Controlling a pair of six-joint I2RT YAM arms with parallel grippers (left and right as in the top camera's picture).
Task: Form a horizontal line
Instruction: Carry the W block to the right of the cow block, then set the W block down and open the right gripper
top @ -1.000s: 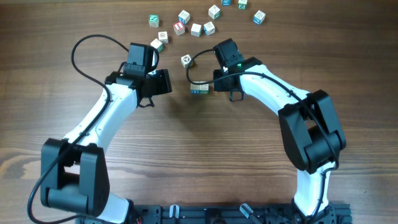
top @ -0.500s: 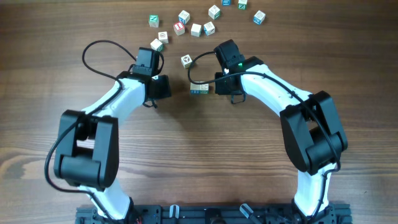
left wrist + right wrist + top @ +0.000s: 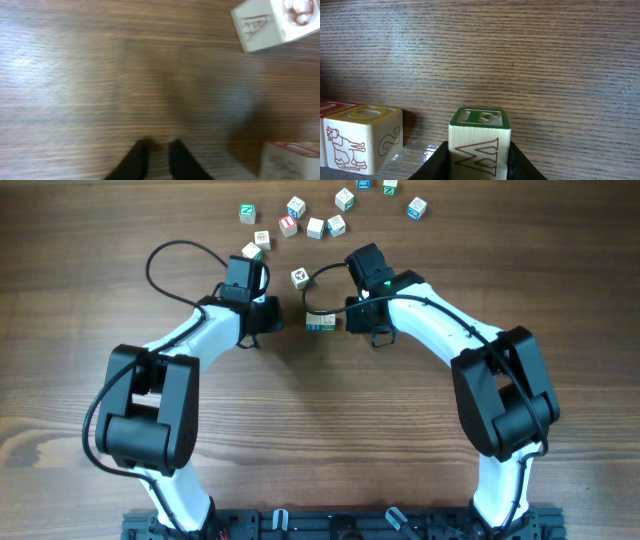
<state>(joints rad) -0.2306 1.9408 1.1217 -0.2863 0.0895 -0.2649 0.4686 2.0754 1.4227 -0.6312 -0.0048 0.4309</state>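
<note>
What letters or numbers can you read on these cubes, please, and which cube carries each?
"F": green, atop the held cube in the right gripper.
"W": red, on its front face.
"A": on the loose cube in the left wrist view.
Marks on the neighbour cube: unclear.
Overhead, the scattered cubes: too small to read.

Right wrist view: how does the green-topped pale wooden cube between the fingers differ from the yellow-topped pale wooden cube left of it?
The green-topped pale wooden cube is clamped by the right gripper; the yellow-topped pale wooden cube stands free on the table, a gap away. The green-topped cube's front bears a red letter; the yellow-topped cube's front bears a red-outlined animal. Both look equal in size.
</note>
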